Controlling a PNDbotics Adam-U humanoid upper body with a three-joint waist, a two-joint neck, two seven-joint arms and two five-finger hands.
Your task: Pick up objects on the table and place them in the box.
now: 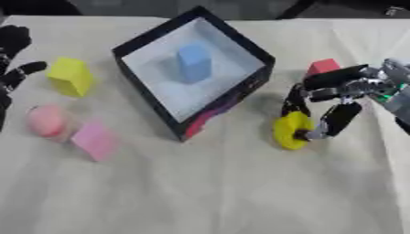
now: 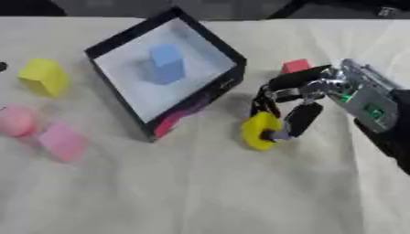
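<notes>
1. The right hand (image 1: 340, 98) reaches in to the right of the box (image 1: 240, 98), its fingers and thumb curled down around a yellow rounded piece (image 1: 291, 130) that sits just off the box's right corner (whether the piece is clear of the cloth I cannot tell).
2. To do this step well, I would lift the yellow piece straight up until it is above the box's black rim, then carry it left over the white floor before letting go, keeping wide of the red block (image 1: 323, 66) behind the hand.
3. A blue block (image 1: 193, 61) already lies inside the box, near the middle of its floor; release nearer the right corner to avoid it.
4. Left of the box wait a yellow block (image 1: 70, 76), a pink round piece (image 1: 46, 119) and a pink flat block (image 1: 96, 140).
5. The left hand (image 1: 14, 68) shows at the far left edge, fingers relaxed, holding nothing.
6. The table (image 1: 224, 192) is covered in a pale, slightly creased cloth; beyond its far edge the room is dark.
</notes>
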